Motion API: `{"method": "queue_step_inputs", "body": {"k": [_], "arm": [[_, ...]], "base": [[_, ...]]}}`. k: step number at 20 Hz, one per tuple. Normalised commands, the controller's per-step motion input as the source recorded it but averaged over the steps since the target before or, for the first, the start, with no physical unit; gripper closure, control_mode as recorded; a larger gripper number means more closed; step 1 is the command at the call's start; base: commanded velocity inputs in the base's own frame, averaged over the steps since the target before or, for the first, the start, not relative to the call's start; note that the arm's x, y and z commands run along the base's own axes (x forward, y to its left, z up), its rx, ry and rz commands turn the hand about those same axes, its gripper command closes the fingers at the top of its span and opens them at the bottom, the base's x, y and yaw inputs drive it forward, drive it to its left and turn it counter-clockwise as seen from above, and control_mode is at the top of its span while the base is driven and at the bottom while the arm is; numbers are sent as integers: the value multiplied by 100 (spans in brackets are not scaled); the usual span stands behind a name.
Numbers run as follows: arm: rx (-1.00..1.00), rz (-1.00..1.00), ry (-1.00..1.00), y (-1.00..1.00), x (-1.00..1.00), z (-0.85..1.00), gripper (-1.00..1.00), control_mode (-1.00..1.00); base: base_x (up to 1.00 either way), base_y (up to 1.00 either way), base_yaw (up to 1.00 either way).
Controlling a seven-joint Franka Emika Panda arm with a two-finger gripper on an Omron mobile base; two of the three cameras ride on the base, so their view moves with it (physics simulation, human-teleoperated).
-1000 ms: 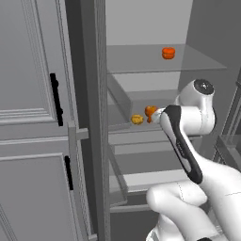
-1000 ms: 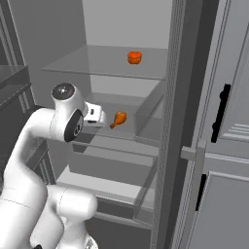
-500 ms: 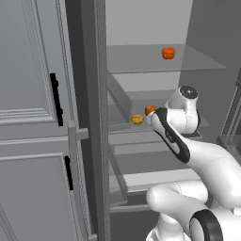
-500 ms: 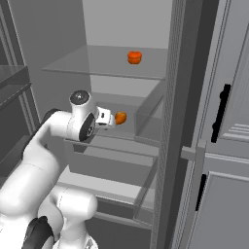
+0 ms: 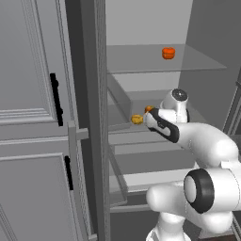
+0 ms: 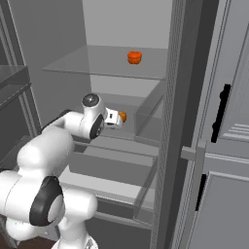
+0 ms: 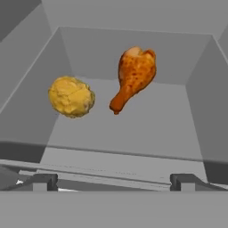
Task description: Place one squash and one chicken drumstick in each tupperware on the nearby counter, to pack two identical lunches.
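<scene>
Chicken drumstick point(image 7: 133, 77) lies at upper centre of the hand view, beside a yellow lumpy food point(image 7: 71, 96) at left. Gripper point(image 7: 111, 181) fingertips sit wide apart at the bottom, empty.

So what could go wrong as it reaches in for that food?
The open gripper faces a drumstick and a yellow lumpy item lying close together, so its fingers could knock one aside while closing on the other. The bin's walls crowd both, leaving little room. The forearm could also bump the shelf edge.
</scene>
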Motion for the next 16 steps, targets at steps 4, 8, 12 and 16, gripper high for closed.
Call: {"method": "queue_step_inputs", "body": {"k": [4, 8, 12, 16], "arm": [[0, -1, 0, 0, 37, -11, -100, -100], [0, -2, 0, -1, 36, -16, -100, -100], [0, -2, 0, 0, 36, -12, -100, -100], [0, -2, 0, -11, 24, -3, -100, -100]], "base": [[0, 0, 0], [0, 0, 0], [0, 0, 0], [0, 0, 0]]}}
